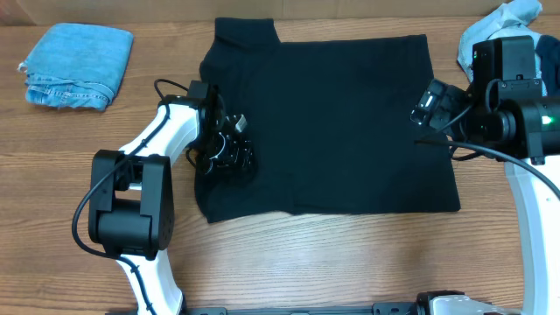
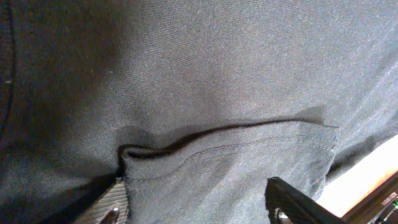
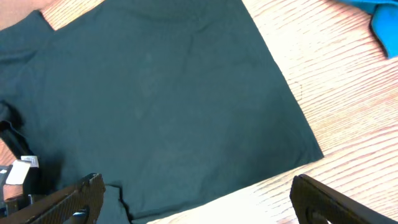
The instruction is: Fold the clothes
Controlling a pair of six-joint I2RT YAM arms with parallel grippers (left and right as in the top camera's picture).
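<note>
The black T-shirt (image 1: 332,122) lies spread flat across the middle of the table. My left gripper (image 1: 229,150) is down on its left side at the sleeve. In the left wrist view the sleeve hem (image 2: 249,140) runs across the black cloth, and the left gripper (image 2: 202,202) stands open with sleeve fabric between its fingers (image 2: 112,202). My right gripper (image 1: 429,107) hovers at the shirt's right edge. The right gripper (image 3: 199,199) is wide open over the shirt's edge (image 3: 273,118) and bare wood, holding nothing.
A folded light-blue denim piece (image 1: 77,63) lies at the back left. A pale blue-and-white garment (image 1: 507,19) sits at the back right, partly behind the right arm. A royal-blue garment (image 3: 380,17) shows at the corner of the right wrist view.
</note>
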